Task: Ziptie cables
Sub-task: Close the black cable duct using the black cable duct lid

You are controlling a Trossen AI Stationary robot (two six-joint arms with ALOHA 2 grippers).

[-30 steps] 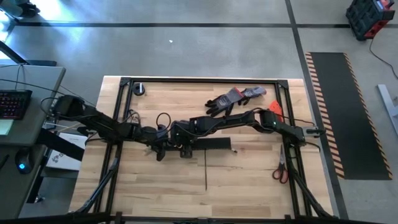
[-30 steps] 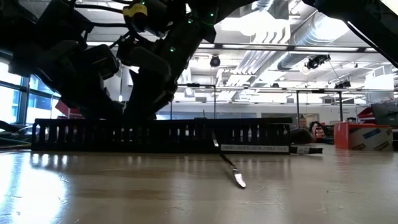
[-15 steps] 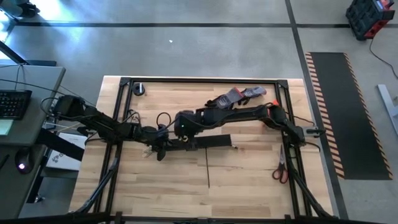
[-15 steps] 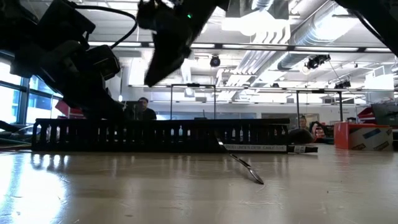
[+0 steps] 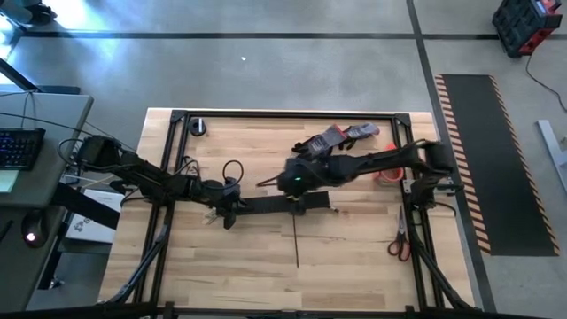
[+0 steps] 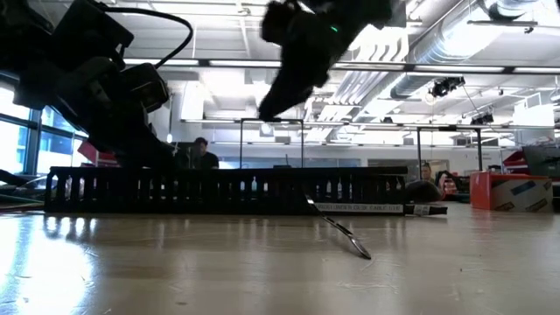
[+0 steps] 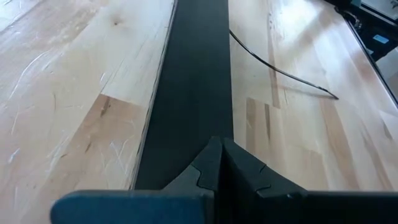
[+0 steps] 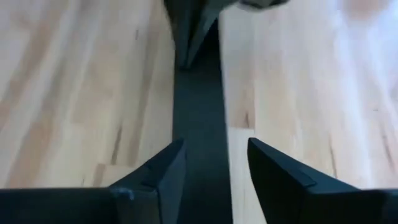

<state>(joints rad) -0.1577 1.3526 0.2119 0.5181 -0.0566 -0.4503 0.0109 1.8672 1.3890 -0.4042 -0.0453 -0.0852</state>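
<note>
A long black slotted duct (image 5: pixel 283 204) lies across the table's middle; it also shows in the low view (image 6: pixel 227 188). Its flat black top shows in the left wrist view (image 7: pixel 193 81) and the right wrist view (image 8: pixel 196 112). My left gripper (image 5: pixel 226 211) is shut at the duct's left end (image 7: pixel 221 146). My right gripper (image 5: pixel 273 182) is open and empty (image 8: pixel 214 149), raised above the duct's middle (image 6: pixel 267 112). A thin black zip tie (image 5: pixel 295 239) lies on the table, running from the duct toward the near edge (image 6: pixel 337 232). Cables show along my arms. My left gripper sets its shut fingertips (image 7: pixel 217 155) down on the duct's flat top near its left end (image 7: pixel 186 168), slanting down from the table's left side. Whether anything is pinched between the fingers cannot be told. The duct lies flat on the table.
Grey gloves (image 5: pixel 337 139) lie at the far middle, a tape roll (image 5: pixel 197 127) at the far left corner, and red-handled scissors (image 5: pixel 399 239) at the right edge. A black frame (image 5: pixel 283 115) runs round the table. Bare wood lies near the front edge.
My right gripper has risen off the duct beside my left gripper and gone toward the table's right, tipping as it rose. The zip tie's near end has shifted a little to the right.
</note>
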